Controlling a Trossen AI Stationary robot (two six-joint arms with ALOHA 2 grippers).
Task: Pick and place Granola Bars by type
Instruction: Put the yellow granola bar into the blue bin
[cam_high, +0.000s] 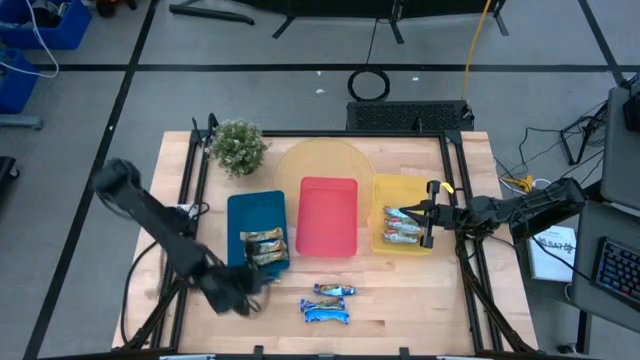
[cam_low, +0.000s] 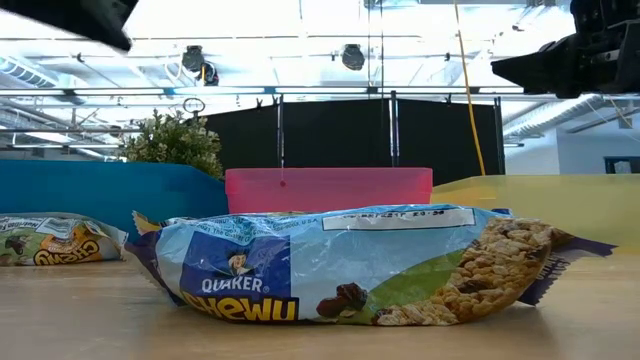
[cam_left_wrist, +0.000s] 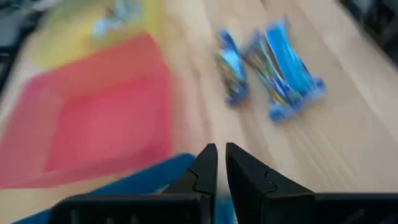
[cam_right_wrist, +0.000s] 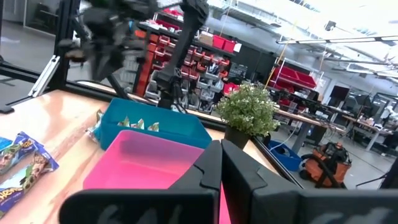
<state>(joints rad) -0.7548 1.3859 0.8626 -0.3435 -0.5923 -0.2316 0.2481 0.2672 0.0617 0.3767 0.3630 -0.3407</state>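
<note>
left gripper (cam_high: 243, 296), jaws nearly closed and empty, hovers beside the blue tray (cam_high: 257, 213); next, grab a blue bar (cam_high: 327, 314) for the red tray (cam_high: 328, 216). right gripper (cam_high: 432, 214) waits closed over the yellow tray (cam_high: 385, 190).

Grey floor (cam_high: 300, 40) with dark seams around wooden counter (cam_high: 400, 310). Black curtain panels (cam_low: 340, 130) behind; ceiling lights (cam_low: 270, 30) bright. Red storage bins (cam_right_wrist: 298, 78) on far shelving.

The pale wooden surface (cam_high: 400, 310) carries 3 rectangular plastic trays in a row, blue (cam_high: 243, 212), red (cam_high: 328, 215) and yellow (cam_high: 390, 190), a small potted green plant (cam_high: 238, 146), and 3 blue-wrapped granola bars (cam_high: 327, 302) near its front edge.
</note>
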